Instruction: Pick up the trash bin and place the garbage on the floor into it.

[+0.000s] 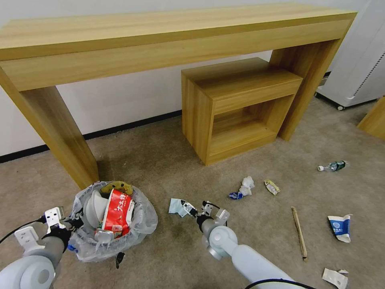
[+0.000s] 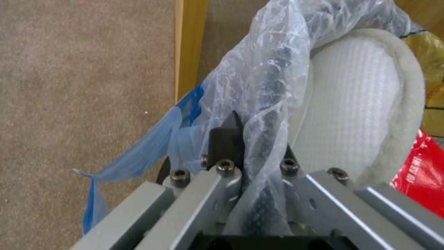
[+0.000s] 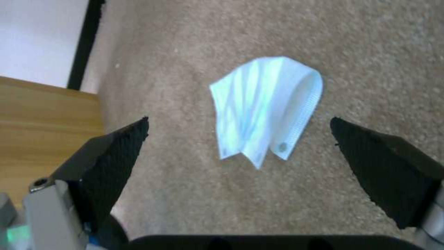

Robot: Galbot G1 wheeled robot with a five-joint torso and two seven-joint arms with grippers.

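The trash bin (image 1: 141, 224), dark and lined with a clear crinkly bag, stands on the beige carpet floor (image 1: 160, 160) near a table leg. It holds a white slipper (image 1: 94, 206), a red wrapper (image 1: 118, 210) and a can. My left gripper (image 1: 74, 223) is shut on the bin's rim and bag (image 2: 263, 86), beside the slipper (image 2: 351, 104). My right gripper (image 1: 196, 208) hovers open over a folded pale-blue mask (image 1: 175, 206), which lies between the open fingers (image 3: 116, 152) on the carpet (image 3: 268, 107). More garbage lies to the right: crumpled paper (image 1: 243, 188), a bottle (image 1: 332, 165), a stick (image 1: 299, 233), a carton (image 1: 340, 227).
A long wooden console table (image 1: 160, 36) spans the back, with its left leg (image 1: 60, 132) just behind the bin. A small open wooden cabinet (image 1: 236, 104) stands under it. A white appliance (image 1: 357, 60) is at the far right. A small wrapper (image 1: 272, 186) and white scrap (image 1: 335, 277) also lie about.
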